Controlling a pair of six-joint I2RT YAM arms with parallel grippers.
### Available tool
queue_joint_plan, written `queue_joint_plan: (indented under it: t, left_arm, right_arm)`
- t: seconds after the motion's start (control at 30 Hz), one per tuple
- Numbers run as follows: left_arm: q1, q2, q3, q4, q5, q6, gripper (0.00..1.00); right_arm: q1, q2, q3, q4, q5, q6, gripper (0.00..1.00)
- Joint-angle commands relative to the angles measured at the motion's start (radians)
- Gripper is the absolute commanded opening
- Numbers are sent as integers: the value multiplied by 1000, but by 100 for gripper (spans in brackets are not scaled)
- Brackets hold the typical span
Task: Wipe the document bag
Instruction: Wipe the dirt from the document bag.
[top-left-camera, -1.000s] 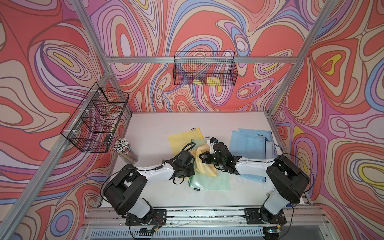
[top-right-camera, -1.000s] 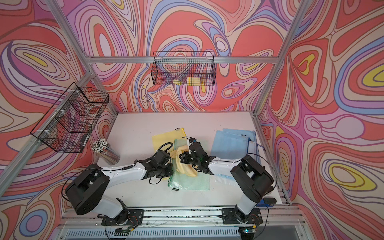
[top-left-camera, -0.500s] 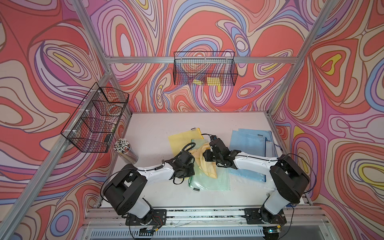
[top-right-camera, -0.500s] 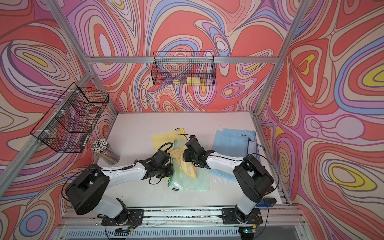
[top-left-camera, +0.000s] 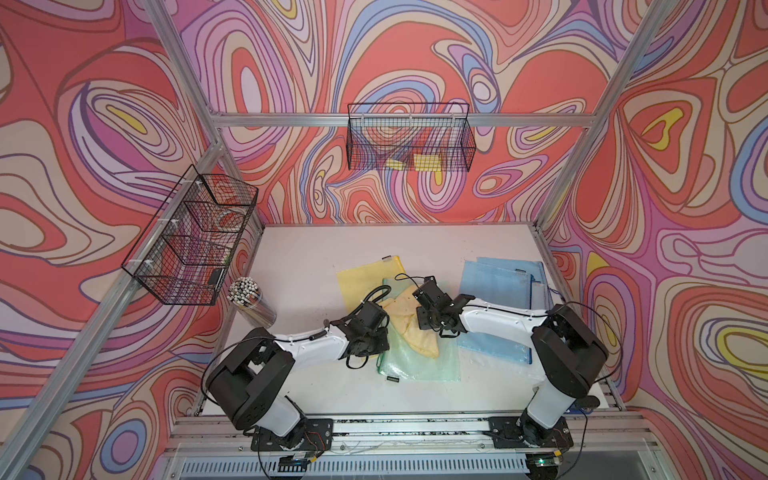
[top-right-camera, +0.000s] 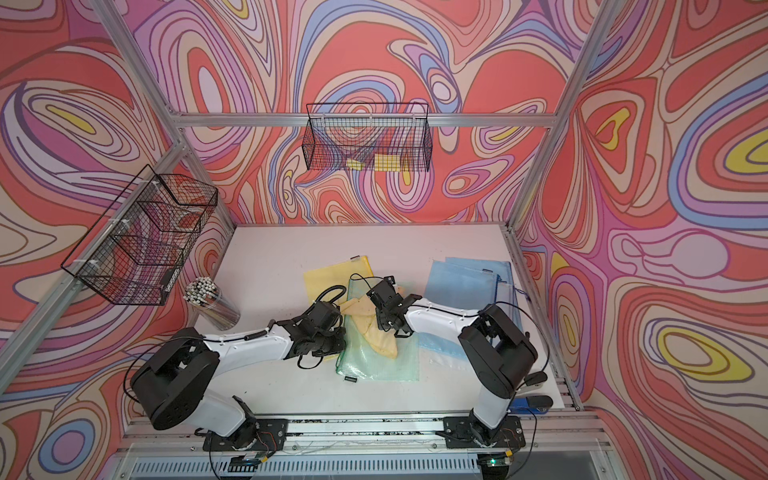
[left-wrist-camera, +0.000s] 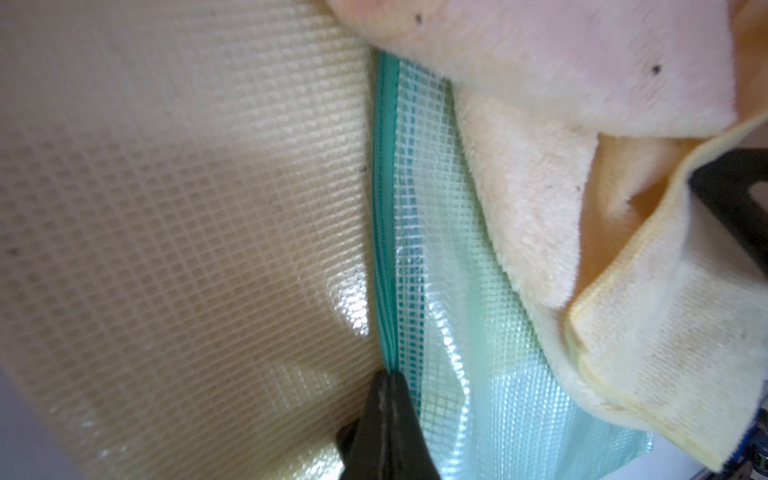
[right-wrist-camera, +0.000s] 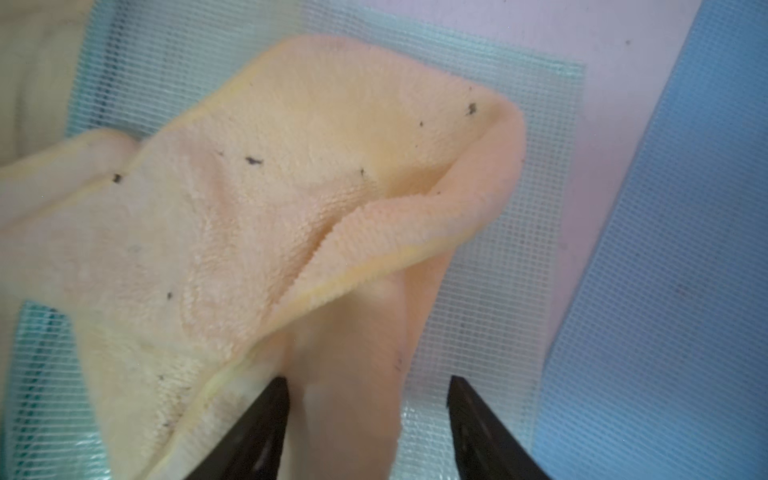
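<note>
The document bag (top-left-camera: 419, 365) (top-right-camera: 378, 368) is a green mesh pouch lying flat on the white table. A yellow cloth (top-left-camera: 415, 332) (top-right-camera: 376, 332) lies crumpled across it. My left gripper (top-left-camera: 385, 332) (left-wrist-camera: 388, 376) is shut, and its tip sits at the bag's green zipper edge (left-wrist-camera: 384, 208). My right gripper (top-left-camera: 419, 318) (right-wrist-camera: 368, 380) stands open just over the cloth (right-wrist-camera: 291, 187). A fold of cloth lies loose between its fingers, and green mesh (right-wrist-camera: 498, 291) shows beside that fold.
A yellow mesh bag (top-left-camera: 365, 278) (left-wrist-camera: 166, 208) lies partly under the green one. Blue bags (top-left-camera: 503, 286) (right-wrist-camera: 685, 291) are stacked at the right. A cup of pens (top-left-camera: 249, 301) stands at the left. Wire baskets (top-left-camera: 409, 141) (top-left-camera: 195, 241) hang on the walls.
My right gripper has opened and let go of the cloth, drifting slightly right. The cloth stays on the bag. The left arm has not moved.
</note>
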Motion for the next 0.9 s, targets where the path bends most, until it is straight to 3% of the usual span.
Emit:
queue_joint_plan:
  t: [0.0, 0.1, 0.23, 0.43, 0.53, 0.87]
  left_arm:
    - [-2, 12, -23, -11, -14, -1, 0]
    - [-3, 19, -27, 0, -7, -4, 0]
    - [-3, 20, -30, 0, -7, -4, 0]
    - [-1, 16, -28, -2, -9, 3, 0]
    - [-2, 2, -30, -7, -10, 3, 0]
    - [-2, -59, -46, -55, -49, 13, 0]
  right_arm:
    - [37, 82, 49, -132, 144, -19, 73]
    - [57, 85, 54, -154, 198, 14, 76]
    - [56, -33, 0, -46, 100, 19, 75]
    - [46, -16, 76, -2, 17, -39, 62]
    - [32, 10, 92, 43, -26, -97, 61]
    - [-142, 29, 80, 133, -317, -304, 88]
